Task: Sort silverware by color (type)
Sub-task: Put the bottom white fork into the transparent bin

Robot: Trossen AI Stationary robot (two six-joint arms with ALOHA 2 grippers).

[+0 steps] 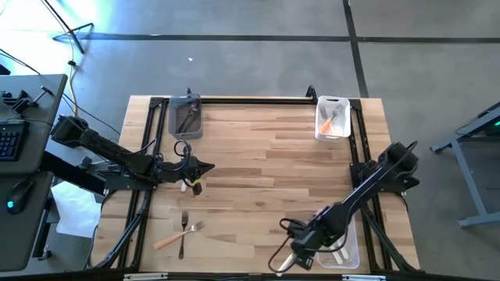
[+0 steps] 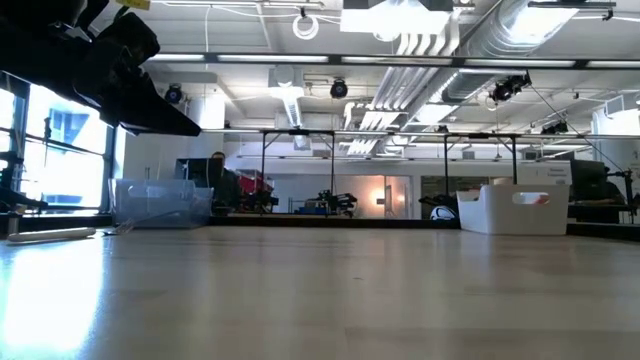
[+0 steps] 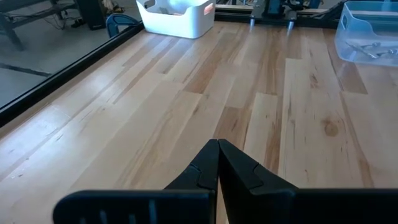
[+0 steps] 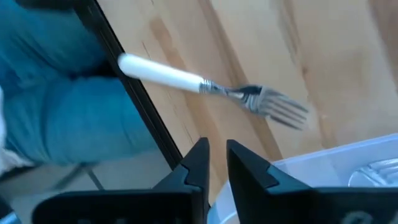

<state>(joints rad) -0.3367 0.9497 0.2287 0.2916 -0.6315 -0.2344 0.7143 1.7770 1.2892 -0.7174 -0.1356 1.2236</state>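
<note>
While the right gripper (image 4: 213, 163) hangs by the desk's front edge near the right corner, its fingers stand a narrow gap apart, holding nothing; a white-handled fork (image 4: 205, 85) lies loose just past the tips, handle sticking out over the desk edge, beside a clear bin (image 1: 346, 248) at that corner w/ pale forks in it. Left gripper (image 3: 218, 163) sits near the left edge, about mid-depth, fingers pressed together, empty. An orange fork (image 1: 178, 234) & a dark fork (image 1: 183, 232) lie crossed near the front left. Grey bin (image 1: 186, 115) at back left has dark forks; white bin (image 1: 332, 117) at back right has orange ones
</note>
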